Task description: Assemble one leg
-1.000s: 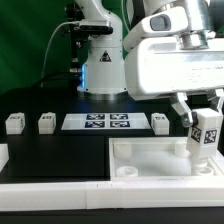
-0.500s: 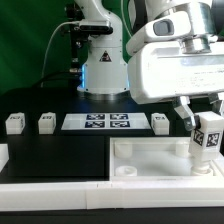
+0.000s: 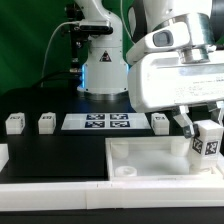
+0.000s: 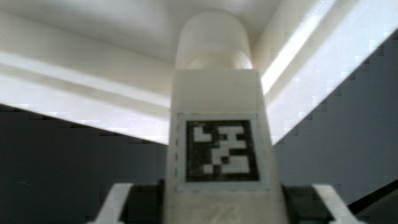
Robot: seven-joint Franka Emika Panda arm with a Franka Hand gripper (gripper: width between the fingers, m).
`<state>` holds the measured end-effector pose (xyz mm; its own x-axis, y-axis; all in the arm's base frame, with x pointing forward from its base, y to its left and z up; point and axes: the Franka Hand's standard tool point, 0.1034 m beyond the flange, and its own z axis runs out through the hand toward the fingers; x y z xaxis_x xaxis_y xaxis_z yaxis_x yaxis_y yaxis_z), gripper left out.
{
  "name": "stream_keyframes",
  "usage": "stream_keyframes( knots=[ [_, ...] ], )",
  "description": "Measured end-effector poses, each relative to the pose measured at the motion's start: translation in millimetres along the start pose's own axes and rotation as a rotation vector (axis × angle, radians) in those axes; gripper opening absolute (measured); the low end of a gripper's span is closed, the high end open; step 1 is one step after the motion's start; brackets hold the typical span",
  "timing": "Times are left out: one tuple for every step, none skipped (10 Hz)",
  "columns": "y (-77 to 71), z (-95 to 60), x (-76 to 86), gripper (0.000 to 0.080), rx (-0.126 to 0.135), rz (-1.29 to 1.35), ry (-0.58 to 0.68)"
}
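My gripper [image 3: 204, 128] is shut on a white leg [image 3: 206, 146] with a black-and-white tag. It holds the leg upright over the near right corner of the big white square top [image 3: 150, 160], at the exterior view's right. In the wrist view the leg [image 4: 221, 120] fills the middle, tag facing the camera, between my two fingers [image 4: 128, 202], with the gripper [image 4: 221, 205] closed on its sides. Three other legs lie on the black table: two at the left [image 3: 14, 124] [image 3: 46, 123] and one [image 3: 160, 122] beside the marker board.
The marker board [image 3: 106, 122] lies flat at the back middle. The robot base [image 3: 103, 70] stands behind it. A white part [image 3: 3, 155] sits at the left edge. A white front rail [image 3: 60, 190] runs along the table's near side.
My gripper has moved down with the leg, bringing it lower toward the top's near right corner.
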<state>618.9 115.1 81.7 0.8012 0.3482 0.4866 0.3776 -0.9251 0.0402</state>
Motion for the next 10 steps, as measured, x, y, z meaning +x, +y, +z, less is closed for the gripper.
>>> stream_keyframes(
  knots=[
    [0.4,1.0,1.2,0.0293,-0.006,0.001,0.018],
    [1.0,1.6,2.1,0.0293,-0.011,0.001,0.034],
    [1.5,1.8,2.5,0.0294,-0.014,0.001,0.045],
    [1.5,1.8,2.5,0.0294,-0.015,0.000,0.045],
    [1.6,1.5,3.1,0.0293,-0.015,-0.001,0.046],
    [1.8,0.9,4.0,0.0293,-0.015,-0.001,0.047],
    [1.9,0.7,4.3,0.0498,-0.016,-0.001,0.048],
    [2.4,0.3,4.7,0.0600,-0.016,-0.002,0.049],
    [3.4,-0.4,5.2,0.0600,-0.017,-0.005,0.049],
    [4.8,-1.9,6.5,0.0640,-0.019,-0.006,0.052]
  ],
)
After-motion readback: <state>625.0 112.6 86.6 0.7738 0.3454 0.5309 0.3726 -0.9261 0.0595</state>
